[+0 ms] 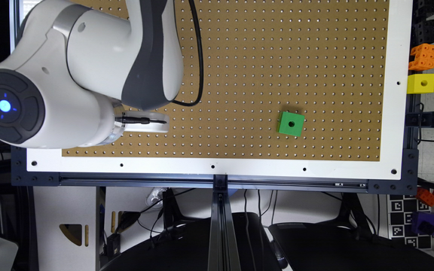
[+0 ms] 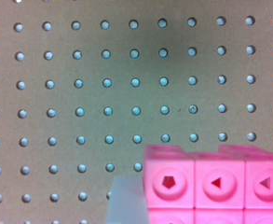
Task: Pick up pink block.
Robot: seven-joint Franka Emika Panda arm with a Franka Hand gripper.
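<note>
One Panda arm covers the exterior view's left side of the pegboard, white wrist part low over the board near its front edge. Green cube sits on the board, well apart toward the exterior view's right. Off the board's right edge: orange holed block above a yellow cube. Pink block is right up against the wrist camera, its face of round recesses close to the lens, pegboard behind it. One translucent fingertip just beside the block's edge, looks like touching. Can't tell whether the jaws are clamped on it.
</note>
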